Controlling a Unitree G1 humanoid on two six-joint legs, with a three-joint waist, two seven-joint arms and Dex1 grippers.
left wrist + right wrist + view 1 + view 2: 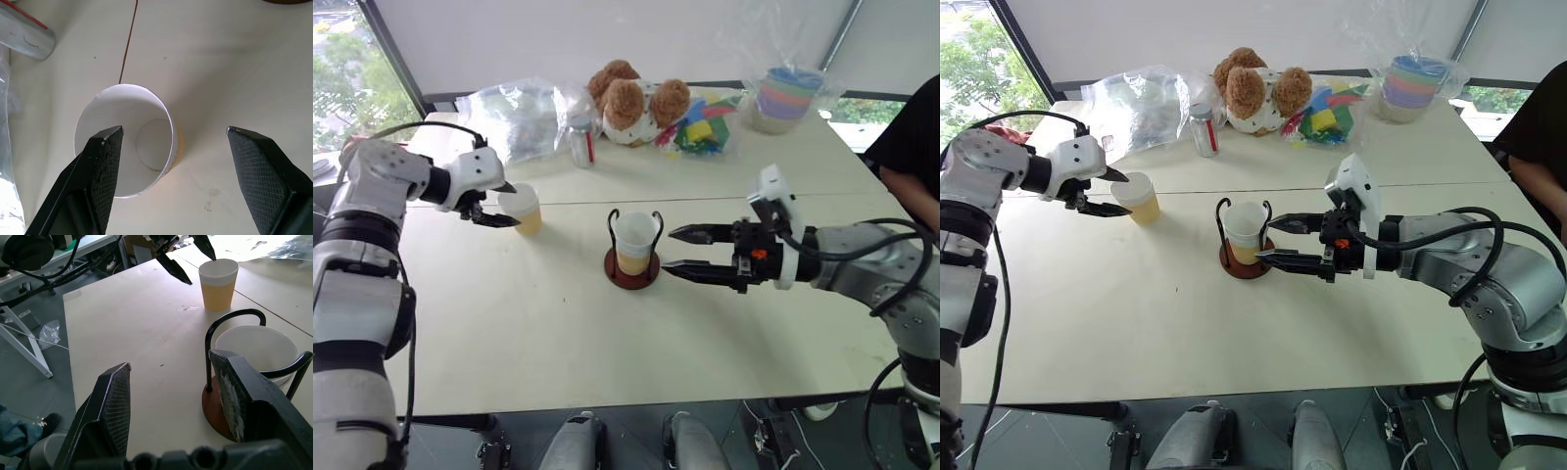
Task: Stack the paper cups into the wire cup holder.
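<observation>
The wire cup holder (617, 272), a dark-red disc with black wire loops, stands mid-table with one paper cup (635, 240) upright inside it. A second paper cup (527, 213) stands alone on the table to the left. My left gripper (510, 205) hovers open at this cup's rim, tilted downward. In the left wrist view the cup (124, 147) sits beneath one finger, off-centre from the gap of that gripper (174, 131). My right gripper (668, 250) is open and empty, pointing left, its tips just right of the holder (215, 406).
Along the far side lie a crinkled plastic bag (524, 117), a small bottle (580, 142), a teddy bear (631, 98), colourful blocks (705, 127) and bagged pastel bowls (788, 98). A person's dark sleeve (911, 147) is at the right edge.
</observation>
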